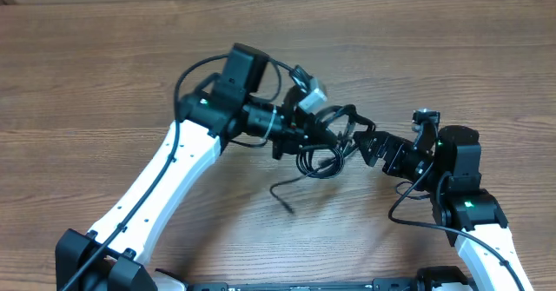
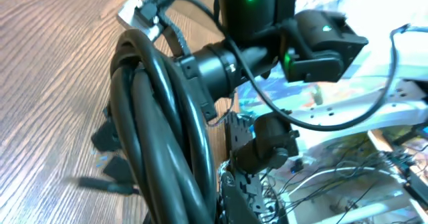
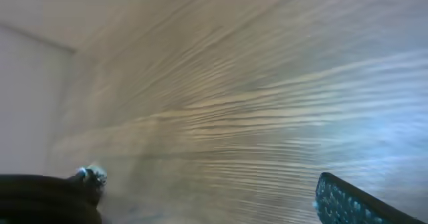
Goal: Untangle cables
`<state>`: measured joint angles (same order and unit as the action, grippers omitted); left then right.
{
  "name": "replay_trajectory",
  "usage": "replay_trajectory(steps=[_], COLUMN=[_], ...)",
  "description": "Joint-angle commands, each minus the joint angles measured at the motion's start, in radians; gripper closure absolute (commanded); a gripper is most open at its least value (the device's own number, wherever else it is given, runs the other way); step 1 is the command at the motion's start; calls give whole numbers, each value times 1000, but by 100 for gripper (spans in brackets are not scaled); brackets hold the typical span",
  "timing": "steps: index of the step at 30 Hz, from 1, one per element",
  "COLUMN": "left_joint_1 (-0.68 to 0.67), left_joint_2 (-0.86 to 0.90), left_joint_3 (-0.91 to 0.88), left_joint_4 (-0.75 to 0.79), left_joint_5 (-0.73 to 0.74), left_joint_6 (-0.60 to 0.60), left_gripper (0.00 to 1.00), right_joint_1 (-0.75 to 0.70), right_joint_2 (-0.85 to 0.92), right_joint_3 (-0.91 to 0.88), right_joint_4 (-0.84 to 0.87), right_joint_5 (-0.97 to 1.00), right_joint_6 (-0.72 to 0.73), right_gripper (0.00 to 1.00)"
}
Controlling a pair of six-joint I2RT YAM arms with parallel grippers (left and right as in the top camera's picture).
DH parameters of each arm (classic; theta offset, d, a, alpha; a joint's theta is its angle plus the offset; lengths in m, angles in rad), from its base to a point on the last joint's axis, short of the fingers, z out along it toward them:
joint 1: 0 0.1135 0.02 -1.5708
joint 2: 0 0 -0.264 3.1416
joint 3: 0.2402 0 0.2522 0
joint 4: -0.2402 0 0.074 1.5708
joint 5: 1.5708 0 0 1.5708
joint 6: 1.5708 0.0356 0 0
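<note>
Wood-grain table (image 1: 104,65); glossy black cables (image 2: 150,117) bunched in loops, clamped by left jaws; right jaws wide.

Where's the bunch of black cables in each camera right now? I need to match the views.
Overhead: the bundle of thin black cable loops sits centre, slightly right.
Left wrist: it fills the left-centre, close up.
Right wrist: unclear; a dark blurred shape at bottom left may be a cord.
Shared landmark: the wood-grain table top.
</note>
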<state>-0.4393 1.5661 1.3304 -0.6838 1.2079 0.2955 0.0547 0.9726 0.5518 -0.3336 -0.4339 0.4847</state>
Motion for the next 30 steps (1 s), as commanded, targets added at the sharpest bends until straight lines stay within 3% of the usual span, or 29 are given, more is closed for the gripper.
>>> replay_trajectory(steps=[1, 8, 13, 23, 27, 30], left_joint_1=[61, 123, 168, 264, 276, 276], left_joint_2=[-18, -18, -18, -18, -18, -18], left_joint_3=[16, 16, 16, 16, 16, 16], left_joint_4=[0, -11, -27, -50, -48, -48], left_joint_5=[182, 180, 180, 180, 175, 134], left_joint_6=[18, 7, 6, -4, -3, -4], left_gripper=[96, 96, 96, 96, 96, 96], right_joint_1=[-11, -11, -11, -11, -11, -11], right_joint_2=[6, 6, 6, 6, 6, 6], right_joint_3=[11, 11, 11, 11, 11, 11], right_joint_4=[-26, -36, -110, -130, -97, 19], right_joint_5=[208, 227, 383, 411, 320, 97], right_joint_6=[99, 104, 182, 226, 221, 116], right_gripper=[0, 0, 0, 0, 0, 0])
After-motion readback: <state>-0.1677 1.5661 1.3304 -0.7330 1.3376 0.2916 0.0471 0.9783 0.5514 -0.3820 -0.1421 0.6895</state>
